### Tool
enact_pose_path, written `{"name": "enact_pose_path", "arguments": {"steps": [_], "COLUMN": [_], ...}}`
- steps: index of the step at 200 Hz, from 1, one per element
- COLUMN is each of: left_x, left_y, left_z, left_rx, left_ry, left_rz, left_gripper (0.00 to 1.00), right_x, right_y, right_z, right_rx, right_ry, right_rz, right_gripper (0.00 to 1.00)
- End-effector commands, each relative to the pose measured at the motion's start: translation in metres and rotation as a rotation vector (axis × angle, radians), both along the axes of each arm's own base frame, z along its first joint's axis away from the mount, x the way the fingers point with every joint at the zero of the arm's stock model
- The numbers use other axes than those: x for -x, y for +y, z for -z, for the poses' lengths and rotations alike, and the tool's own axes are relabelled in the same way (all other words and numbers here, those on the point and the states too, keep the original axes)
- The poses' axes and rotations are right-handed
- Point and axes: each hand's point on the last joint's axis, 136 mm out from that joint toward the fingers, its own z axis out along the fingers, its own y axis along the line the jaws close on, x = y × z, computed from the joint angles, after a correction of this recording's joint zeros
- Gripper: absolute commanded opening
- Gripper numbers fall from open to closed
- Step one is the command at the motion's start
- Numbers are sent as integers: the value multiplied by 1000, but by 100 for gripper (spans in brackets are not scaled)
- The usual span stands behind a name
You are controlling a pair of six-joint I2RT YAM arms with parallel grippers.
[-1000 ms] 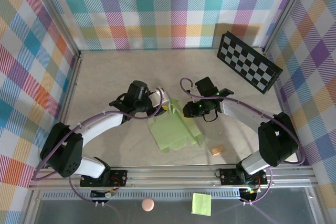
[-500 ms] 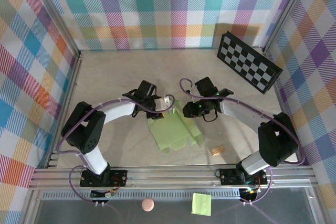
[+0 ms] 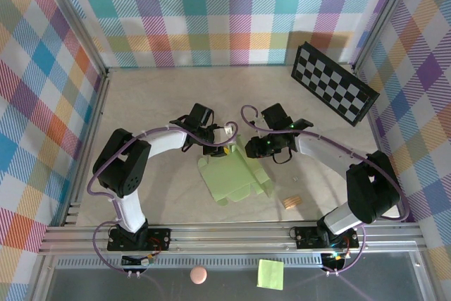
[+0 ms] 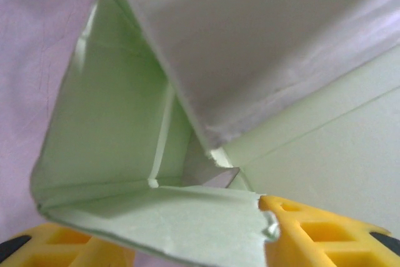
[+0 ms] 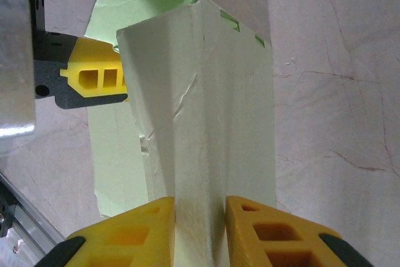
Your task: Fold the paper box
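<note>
Both tools are on one thin sheet, so there's a tear risk here!
The pale lime-green die-cut card paper box [image 3: 236, 174] lies mid-worktop [image 3: 141, 103] between the arms. If they pull apart or twist against each other, the card could rip or crumple along its raised ridge, which is wrinkled in the right wrist view. A springy flap could also pop loose and flatten. The right tool [image 5: 200, 211] is clenched on that ridge, yellow pads pressing both faces. The left tool [image 3: 223, 137] stands part-way apart astride a lifted flap at the far edge, touching it — whether it truly grips, I can't tell.
</note>
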Motion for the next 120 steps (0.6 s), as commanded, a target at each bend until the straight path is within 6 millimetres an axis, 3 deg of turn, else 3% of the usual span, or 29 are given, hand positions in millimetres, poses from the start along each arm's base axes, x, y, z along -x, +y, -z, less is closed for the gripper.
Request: {"name": "enact_pose_path", "arguments": {"steps": [1,71,120], "left_x": [6,24,40], "left_y": [-9,-13,-13], "left_z": [-13,-27,-24], "left_rx": [63,142,133], "left_ry": [42,83,125], "left_rz": [43,57,67], "left_gripper": [52,46,45], "right_x": [0,-1,-2], "right_y": [-2,-1,-1], "right_z": [9,7,7], "right_rx": [40,32,29], "right_ry": [14,11,10], "right_rz": [-6,-8,-12], "right_gripper": [27,27,27]}}
